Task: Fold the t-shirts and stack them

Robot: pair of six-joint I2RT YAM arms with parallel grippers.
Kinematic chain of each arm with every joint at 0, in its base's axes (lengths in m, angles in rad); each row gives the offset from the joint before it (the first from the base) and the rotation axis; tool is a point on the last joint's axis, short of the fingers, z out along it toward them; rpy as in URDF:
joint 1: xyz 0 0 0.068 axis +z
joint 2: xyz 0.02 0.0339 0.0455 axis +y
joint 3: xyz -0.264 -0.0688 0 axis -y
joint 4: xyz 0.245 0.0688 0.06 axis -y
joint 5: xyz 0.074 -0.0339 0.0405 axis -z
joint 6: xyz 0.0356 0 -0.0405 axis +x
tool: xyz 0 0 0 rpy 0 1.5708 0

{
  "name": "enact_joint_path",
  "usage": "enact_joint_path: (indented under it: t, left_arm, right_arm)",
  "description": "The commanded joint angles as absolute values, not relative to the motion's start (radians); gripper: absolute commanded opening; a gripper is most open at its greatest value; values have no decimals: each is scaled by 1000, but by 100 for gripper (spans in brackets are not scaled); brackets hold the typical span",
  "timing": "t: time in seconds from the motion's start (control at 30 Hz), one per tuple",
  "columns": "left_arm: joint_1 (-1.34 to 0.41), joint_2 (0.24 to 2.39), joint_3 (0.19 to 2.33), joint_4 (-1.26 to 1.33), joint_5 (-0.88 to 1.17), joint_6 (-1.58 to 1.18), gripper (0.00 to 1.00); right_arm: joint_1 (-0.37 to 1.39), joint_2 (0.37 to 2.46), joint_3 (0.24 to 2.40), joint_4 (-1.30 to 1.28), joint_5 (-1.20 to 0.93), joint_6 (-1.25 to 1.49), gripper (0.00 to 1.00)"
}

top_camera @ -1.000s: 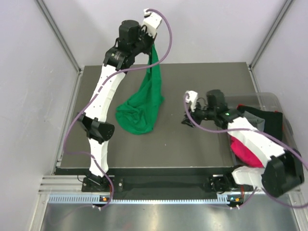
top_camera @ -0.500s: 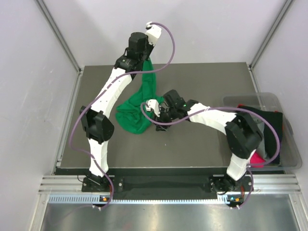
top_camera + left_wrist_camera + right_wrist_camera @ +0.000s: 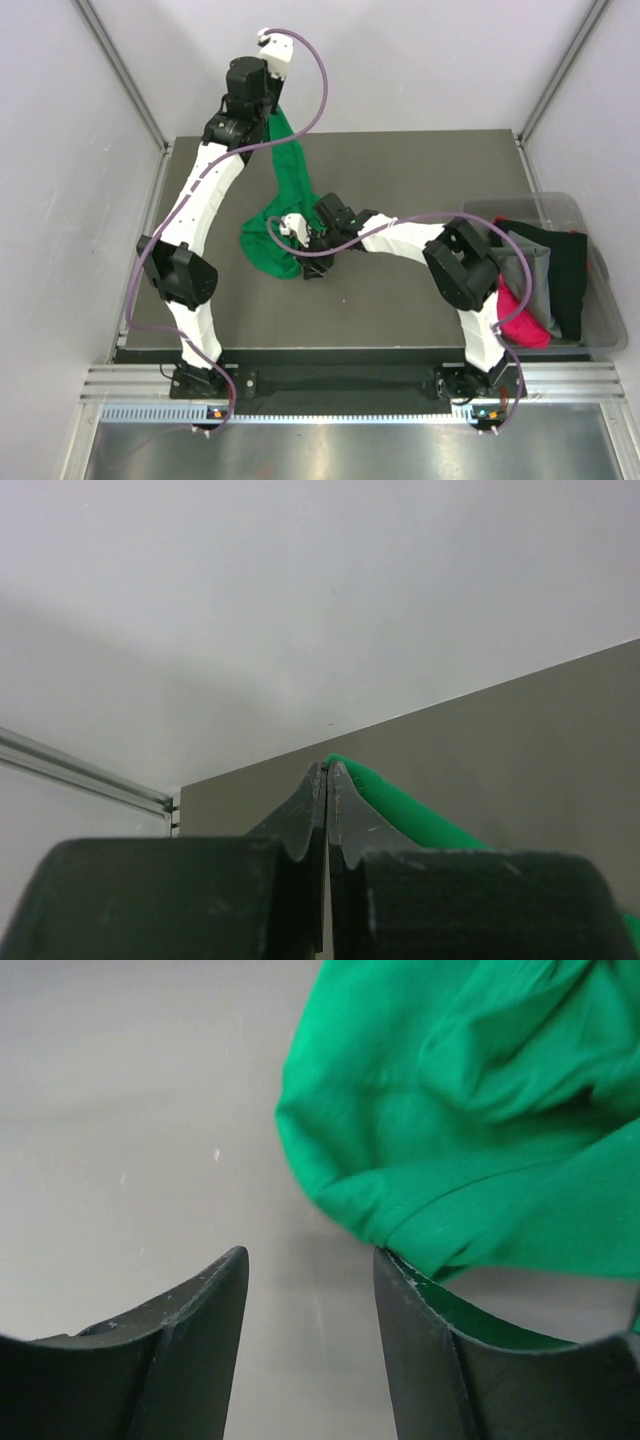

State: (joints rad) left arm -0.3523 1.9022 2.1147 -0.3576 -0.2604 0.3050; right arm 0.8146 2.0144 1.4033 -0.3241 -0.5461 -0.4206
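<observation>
Left gripper [image 3: 327,780] pinched shut on green t-shirt [image 3: 283,190], high over the table's [image 3: 420,300] far edge; shirt's lower end heaped mid-table. Right gripper [image 3: 310,1260] half open, empty, low over the table beside the heap. Risk: jaws catch doubled layers, leaving the shirt bunched.

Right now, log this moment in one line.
left claw: shut on green t-shirt, one end held up | right claw: open near its lower edge
</observation>
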Motion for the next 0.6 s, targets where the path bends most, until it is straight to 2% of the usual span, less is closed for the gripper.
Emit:
enact_joint_path:
  t: [0.0, 0.13, 0.17, 0.27, 0.3, 0.4, 0.57]
  left_arm:
    - [-347, 1847, 2102, -302, -267, 281, 0]
    - [-341, 1830, 2095, -313, -265, 268, 0]
    - [-338, 1827, 2092, -317, -265, 267, 0]
    - [-339, 1816, 2085, -324, -267, 271, 0]
    - [-337, 1810, 2086, -325, -268, 270, 0]
    - [-337, 1798, 2086, -336, -270, 270, 0]
    - [-328, 1726, 2086, -360, -276, 275, 0]
  right_arm:
    - [831, 2043, 1470, -241, -574, -384, 53]
    - [833, 2065, 1471, -189, -558, -370, 48]
    - [833, 2069, 1483, -190, -560, -368, 31]
    - [831, 2069, 1471, -175, -543, -353, 3]
    - [828, 2048, 1459, -166, -523, -347, 0]
    - [827, 1988, 1395, -143, -438, -368, 0]
    - [799, 1711, 1231, -144, -224, -507, 0]
